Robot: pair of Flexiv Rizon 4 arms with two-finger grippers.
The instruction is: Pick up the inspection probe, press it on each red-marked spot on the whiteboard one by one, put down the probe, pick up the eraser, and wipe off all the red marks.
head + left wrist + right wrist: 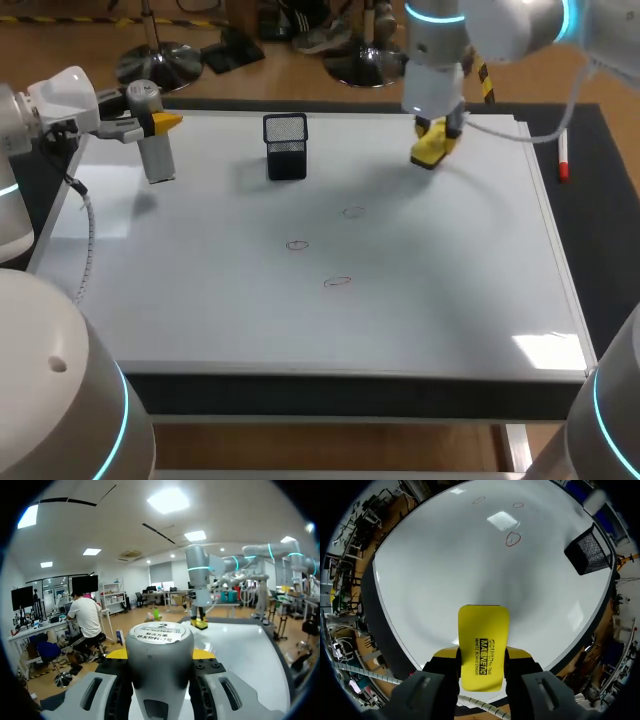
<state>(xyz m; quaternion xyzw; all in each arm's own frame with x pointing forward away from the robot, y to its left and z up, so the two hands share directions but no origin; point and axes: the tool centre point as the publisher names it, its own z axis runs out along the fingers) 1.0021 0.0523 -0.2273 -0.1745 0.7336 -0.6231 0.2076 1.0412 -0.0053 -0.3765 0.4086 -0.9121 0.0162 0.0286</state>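
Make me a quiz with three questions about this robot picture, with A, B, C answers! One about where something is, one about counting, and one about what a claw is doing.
1. Where is the black mesh basket?
A. On the far part of the whiteboard, between the two claws
B. At the near edge
C. On the floor

2. How many red marks are on the whiteboard?
A. One
B. Three
C. Six

3. What is the right claw doing?
A. Hanging open and empty
B. Shut on the yellow eraser
C. Shut on the basket

Answers:
1 A: the head view shows it there, with the left claw and its grey probe on one side and the right claw on the other.
2 B: three red rings show mid-board.
3 B: both fingers pinch the eraser's sides.
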